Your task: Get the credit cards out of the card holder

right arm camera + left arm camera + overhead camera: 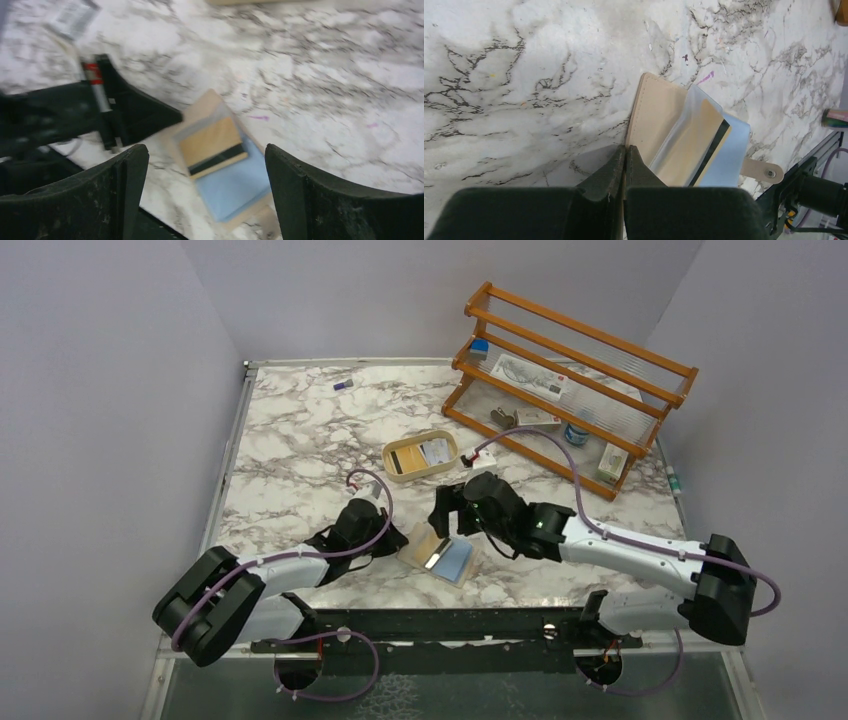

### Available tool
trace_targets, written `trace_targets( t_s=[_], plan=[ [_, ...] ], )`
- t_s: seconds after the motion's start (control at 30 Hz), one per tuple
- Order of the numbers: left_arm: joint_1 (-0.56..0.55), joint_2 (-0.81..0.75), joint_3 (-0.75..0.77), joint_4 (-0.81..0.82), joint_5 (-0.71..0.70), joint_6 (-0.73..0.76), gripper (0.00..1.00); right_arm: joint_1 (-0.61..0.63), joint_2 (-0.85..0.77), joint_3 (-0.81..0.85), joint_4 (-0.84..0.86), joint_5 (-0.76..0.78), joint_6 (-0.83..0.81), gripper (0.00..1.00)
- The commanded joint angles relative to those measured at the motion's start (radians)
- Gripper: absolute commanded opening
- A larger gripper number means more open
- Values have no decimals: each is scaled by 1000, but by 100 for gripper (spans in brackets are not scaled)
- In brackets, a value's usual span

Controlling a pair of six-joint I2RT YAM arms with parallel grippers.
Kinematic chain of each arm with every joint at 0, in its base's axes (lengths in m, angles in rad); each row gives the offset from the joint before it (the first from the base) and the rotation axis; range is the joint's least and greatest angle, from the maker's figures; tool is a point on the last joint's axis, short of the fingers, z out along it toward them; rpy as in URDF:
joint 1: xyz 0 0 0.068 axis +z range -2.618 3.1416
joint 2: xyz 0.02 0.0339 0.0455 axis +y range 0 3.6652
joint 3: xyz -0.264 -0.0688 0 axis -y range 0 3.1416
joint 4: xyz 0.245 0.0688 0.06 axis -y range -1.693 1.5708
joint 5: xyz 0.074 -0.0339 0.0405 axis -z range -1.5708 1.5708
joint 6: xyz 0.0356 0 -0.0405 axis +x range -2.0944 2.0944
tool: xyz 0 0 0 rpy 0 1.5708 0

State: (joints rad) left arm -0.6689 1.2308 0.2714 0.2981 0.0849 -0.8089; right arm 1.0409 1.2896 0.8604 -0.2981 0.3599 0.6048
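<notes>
The beige-tan card holder [425, 545] lies open near the table's front edge. A pale blue card [457, 561] sticks out of its right half. A tan card with a black stripe [704, 150] sits beside it under a clear sleeve. My left gripper [398, 540] is shut on the holder's left edge [625, 150]. My right gripper [447, 523] hovers open above the holder [212, 140], and the blue card [232, 182] shows between its fingers [205, 150]. The snap tab [763, 171] lies flat. A whitish card shows in the tray behind the holder.
An oval tan tray [402, 445] holding cards sits behind the holder. A wooden rack [570, 360] with small items stands at the back right. A small purple item [343, 386] lies at the back left. A black rail [450, 625] runs along the front edge.
</notes>
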Motion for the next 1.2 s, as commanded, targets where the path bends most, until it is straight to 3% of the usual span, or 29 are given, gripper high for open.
trace_targets(
  t_s=[0.0,0.2,0.33,0.47,0.77,1.17],
  plan=[
    [1,16,-34,39,-75,-67,0,-3,-13,20,190,-248,-47,91],
    [-3,-7,-64,40,-138,-147,0,-2,66,-42,283,-353,128,91],
    [-13,-49,-91,38,-184,-196,0,-4,5,-228,477,-312,273,90],
    [-20,-75,-109,37,-214,-216,0,-20,-39,-327,591,-320,301,90],
    [-33,-48,-107,40,-224,-219,0,-59,60,-452,932,-487,334,90],
    [-44,-75,-125,38,-240,-230,0,-62,113,-469,954,-448,363,90]
  ],
)
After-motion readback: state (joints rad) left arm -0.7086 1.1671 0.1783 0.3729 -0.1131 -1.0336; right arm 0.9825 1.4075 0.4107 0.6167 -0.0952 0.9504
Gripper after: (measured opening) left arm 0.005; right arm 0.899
